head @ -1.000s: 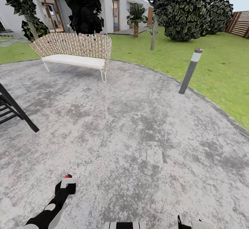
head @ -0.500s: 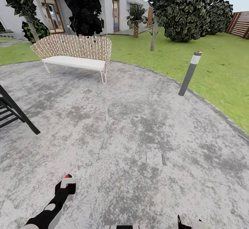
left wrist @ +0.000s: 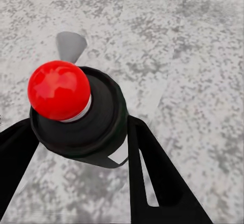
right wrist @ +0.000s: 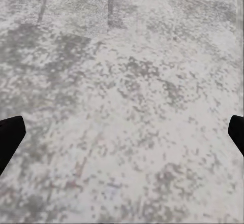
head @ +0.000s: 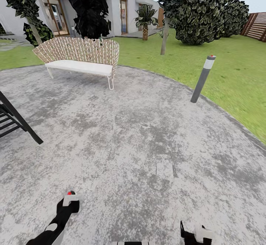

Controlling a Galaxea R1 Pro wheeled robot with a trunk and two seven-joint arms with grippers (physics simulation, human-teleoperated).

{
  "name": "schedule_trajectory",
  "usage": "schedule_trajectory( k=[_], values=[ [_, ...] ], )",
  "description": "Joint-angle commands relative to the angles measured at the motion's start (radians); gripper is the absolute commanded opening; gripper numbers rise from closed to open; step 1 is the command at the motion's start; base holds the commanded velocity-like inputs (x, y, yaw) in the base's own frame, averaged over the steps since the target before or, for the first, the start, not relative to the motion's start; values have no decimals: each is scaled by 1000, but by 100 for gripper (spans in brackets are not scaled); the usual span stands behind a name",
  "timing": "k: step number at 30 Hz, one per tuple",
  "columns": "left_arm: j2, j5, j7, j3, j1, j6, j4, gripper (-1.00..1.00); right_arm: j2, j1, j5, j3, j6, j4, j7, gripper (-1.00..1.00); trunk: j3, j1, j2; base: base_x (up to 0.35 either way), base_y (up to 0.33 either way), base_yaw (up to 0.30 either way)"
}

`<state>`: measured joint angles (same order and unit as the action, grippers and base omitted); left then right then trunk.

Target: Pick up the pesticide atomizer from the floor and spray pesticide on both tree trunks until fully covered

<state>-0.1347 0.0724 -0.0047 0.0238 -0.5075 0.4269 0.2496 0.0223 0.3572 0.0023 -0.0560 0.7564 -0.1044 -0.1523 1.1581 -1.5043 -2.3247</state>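
While the left hand [left wrist: 76,148] grips the pesticide atomizer [left wrist: 76,112] between both fingers, the right hand [right wrist: 122,132] hangs spread wide above the mottled grey paving [head: 147,145].

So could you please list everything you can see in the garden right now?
paving: one, mottled grey, underfoot
lawn: one, green, around the paving
bench: one, woven beige with a white seat, far left of the paving
bollard: one, grey, at the paving's right edge
black frame: one, left edge, partly cut off
trees: two, pale trunks, one on the lawn, one behind the bench
palm: one, green, by the house
house: one, white, background
pesticide atomizer: one, grey head, red knob, held in the left claw
left claw: black, shut on the atomizer
right claw: black, open
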Motion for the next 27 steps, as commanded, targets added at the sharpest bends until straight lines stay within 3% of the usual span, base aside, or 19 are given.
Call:
schedule_trajectory(
  k=[1, 6, 8, 14, 27],
  values=[
    [-1, 8, 0, 3, 2, 3, -1, -100, 6, 0, 0, -6, 3, -25, 3, 100, 1, 0, 0, 0, 0, 0],
    [-2, 15, 0, -11, 56, 4, 11, -100, 27, 0, 1, -5, 1, -122, 9, 100, 1, 0, 0, 0, 0, 0],
    [-2, 26, -1, -34, 73, 5, 12, -100, 34, 0, 2, -3, 1, -130, 9, 100, 0, 0, 0, 0, 0, -19],
    [-9, 30, -1, -52, 140, 7, 8, -100, 34, 0, 4, -2, 3, -130, 10, 100, -8, 0, 0, 0, 0, -62],
    [-7, 30, -1, -56, 155, 7, 7, -100, 30, 0, 2, -3, 4, -130, 7, 100, -27, 0, 0, 0, 0, 45]
  ],
)
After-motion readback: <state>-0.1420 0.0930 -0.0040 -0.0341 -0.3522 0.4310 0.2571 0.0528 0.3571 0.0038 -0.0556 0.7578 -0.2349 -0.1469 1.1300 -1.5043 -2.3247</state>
